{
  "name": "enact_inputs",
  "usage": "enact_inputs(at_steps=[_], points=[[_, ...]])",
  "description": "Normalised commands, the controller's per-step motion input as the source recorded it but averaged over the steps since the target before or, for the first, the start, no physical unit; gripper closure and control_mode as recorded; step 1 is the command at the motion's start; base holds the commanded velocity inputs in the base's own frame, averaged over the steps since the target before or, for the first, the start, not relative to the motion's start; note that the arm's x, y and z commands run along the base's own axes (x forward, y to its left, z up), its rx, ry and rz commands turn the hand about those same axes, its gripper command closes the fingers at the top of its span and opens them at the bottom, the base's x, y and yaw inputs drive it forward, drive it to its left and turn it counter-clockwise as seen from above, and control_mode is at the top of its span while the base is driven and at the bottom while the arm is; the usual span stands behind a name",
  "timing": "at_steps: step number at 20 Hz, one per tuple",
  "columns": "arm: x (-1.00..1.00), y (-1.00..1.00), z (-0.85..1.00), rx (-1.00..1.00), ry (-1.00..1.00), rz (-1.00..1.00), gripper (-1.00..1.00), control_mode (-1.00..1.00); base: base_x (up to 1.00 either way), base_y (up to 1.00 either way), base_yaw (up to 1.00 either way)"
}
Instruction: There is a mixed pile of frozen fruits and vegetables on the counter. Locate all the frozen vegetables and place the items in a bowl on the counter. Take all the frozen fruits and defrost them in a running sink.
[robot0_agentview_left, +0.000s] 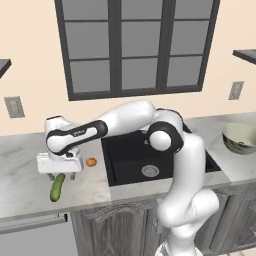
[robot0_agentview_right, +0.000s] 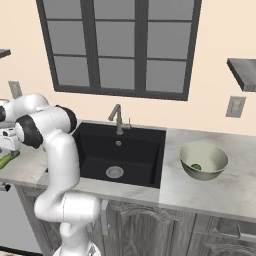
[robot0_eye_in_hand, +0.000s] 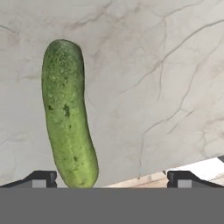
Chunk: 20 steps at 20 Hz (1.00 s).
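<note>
Left base view: the gripper (robot0_agentview_left: 61, 173) hangs wide open and empty over the tabletop's (robot0_agentview_left: 25, 190) front edge left of the sink (robot0_agentview_left: 135, 160), just above the cucumber (robot0_agentview_left: 57, 187); the orange ball (robot0_agentview_left: 91, 161) sits beside the sink's rim.

Right base view: the bowl (robot0_agentview_right: 215, 155), on the tabletop right of the sink, already holds the dark green piece (robot0_agentview_right: 196, 167).

Hand view: the cucumber lies off-centre, nearer one finger. I'd shift sideways to centre it, descend straight, and close across its width near the middle so it won't pivot.
</note>
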Motion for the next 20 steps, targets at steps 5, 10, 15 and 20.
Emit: enact_inputs(at_steps=[5,10,15,20], points=[[0.06,0.3,-0.23,-0.04,0.1,0.06,-1.0,-1.0,0.0,0.0,0.0],[0.07,0.21,-0.22,-0.03,0.07,0.07,-1.0,-1.0,0.0,0.0,0.0],[0.05,-0.01,-0.4,0.02,0.01,0.05,-1.0,-1.0,0.0,0.0,0.0],[-0.18,-0.31,-0.39,0.06,-0.09,0.05,-1.0,-1.0,0.0,0.0,0.0]])
